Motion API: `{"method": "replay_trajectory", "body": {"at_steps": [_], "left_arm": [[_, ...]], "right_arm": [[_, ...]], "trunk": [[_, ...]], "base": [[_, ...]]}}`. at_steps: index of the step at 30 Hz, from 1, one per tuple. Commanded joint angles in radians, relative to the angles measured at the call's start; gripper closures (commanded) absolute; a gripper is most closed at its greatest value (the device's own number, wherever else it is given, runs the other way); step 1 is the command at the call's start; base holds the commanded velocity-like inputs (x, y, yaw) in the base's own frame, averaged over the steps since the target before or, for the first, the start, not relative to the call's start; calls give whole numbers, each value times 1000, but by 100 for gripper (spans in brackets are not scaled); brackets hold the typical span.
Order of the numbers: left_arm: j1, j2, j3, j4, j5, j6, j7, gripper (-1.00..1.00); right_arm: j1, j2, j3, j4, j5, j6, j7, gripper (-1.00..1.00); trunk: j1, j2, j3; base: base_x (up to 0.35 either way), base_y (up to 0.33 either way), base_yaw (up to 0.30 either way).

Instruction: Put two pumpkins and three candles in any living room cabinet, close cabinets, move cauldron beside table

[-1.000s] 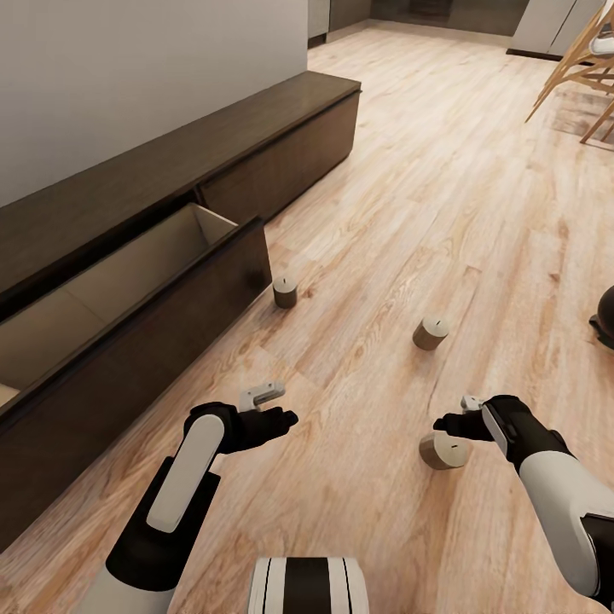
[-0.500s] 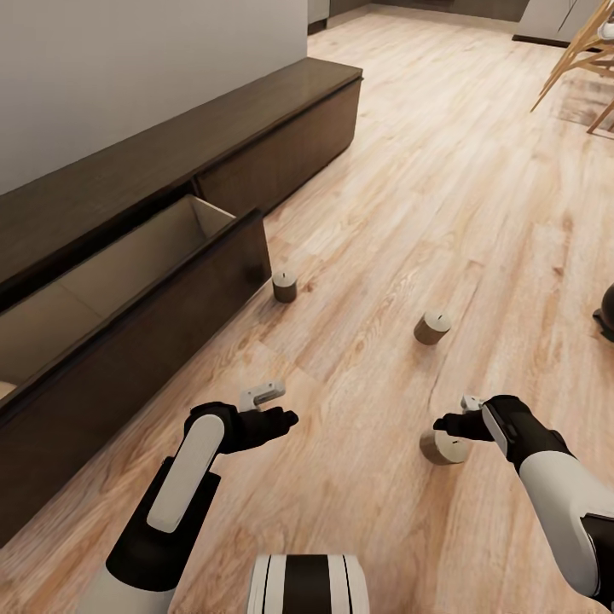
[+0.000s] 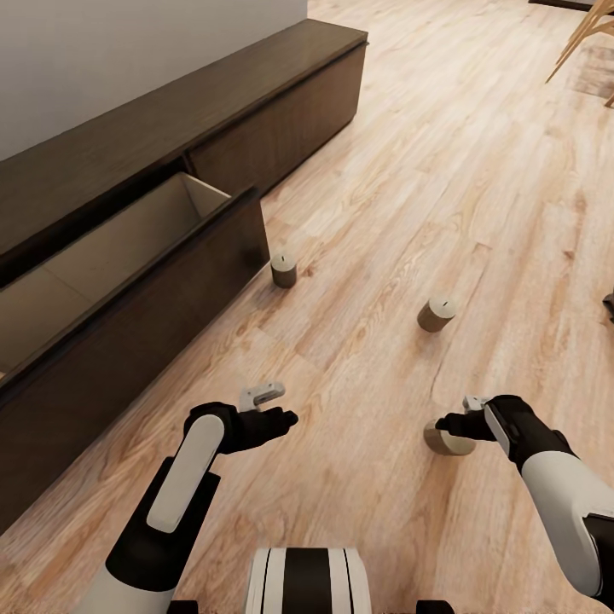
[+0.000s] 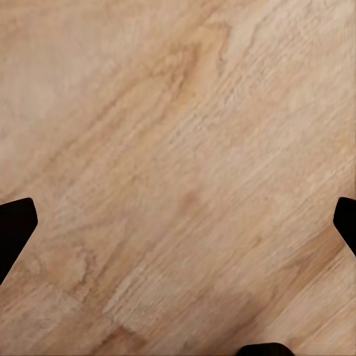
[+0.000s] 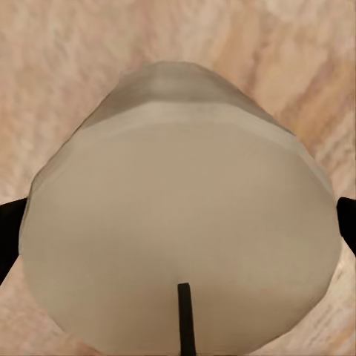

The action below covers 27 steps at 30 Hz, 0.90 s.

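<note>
Three grey-olive candles are on the wood floor. One candle (image 3: 284,269) stands upright by the corner of the open drawer. A second candle (image 3: 437,314) stands upright farther right. The third candle (image 3: 445,443) (image 5: 178,237) sits right under my right gripper (image 3: 452,423), which is open; the fingertips (image 5: 9,222) show at either side of it, apart from it. My left gripper (image 3: 275,416) is open over bare floor (image 4: 178,163). The cabinet (image 3: 256,102) runs along the left wall, with one drawer (image 3: 128,256) pulled out showing a pale interior. A sliver of the black cauldron (image 3: 610,305) shows at the right edge.
The pulled-out drawer front (image 3: 170,315) juts into the floor space on my left. Pale wooden chair legs (image 3: 588,34) stand at the far right. Open wood floor (image 3: 426,170) stretches ahead between the cabinet and the chairs.
The head view has shifted: the cabinet and the two far candles sit higher in the picture. Both arms hold their pose. More of the near candle is covered by my right gripper.
</note>
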Motion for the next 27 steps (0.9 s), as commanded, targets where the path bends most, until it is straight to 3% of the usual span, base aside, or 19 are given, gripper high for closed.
{"method": "replay_trajectory", "body": {"at_steps": [1,2,9,27], "left_arm": [[0,0,0,0,0,0,0,-100],[0,1,0,0,0,0,0,-100],[0,0,-2,0,0,0,0,-100],[0,0,-13,0,4,-1,-2,-100]], "right_arm": [[0,0,0,0,0,0,0,-100],[0,0,0,0,-1,0,0,100],[0,-10,0,0,-21,1,0,100],[1,-15,0,-9,-25,2,4,100]], "trunk": [[0,0,0],[0,0,0],[0,0,0],[-1,0,8]], "base": [[0,0,0],[0,0,0],[0,0,0],[0,0,0]]}}
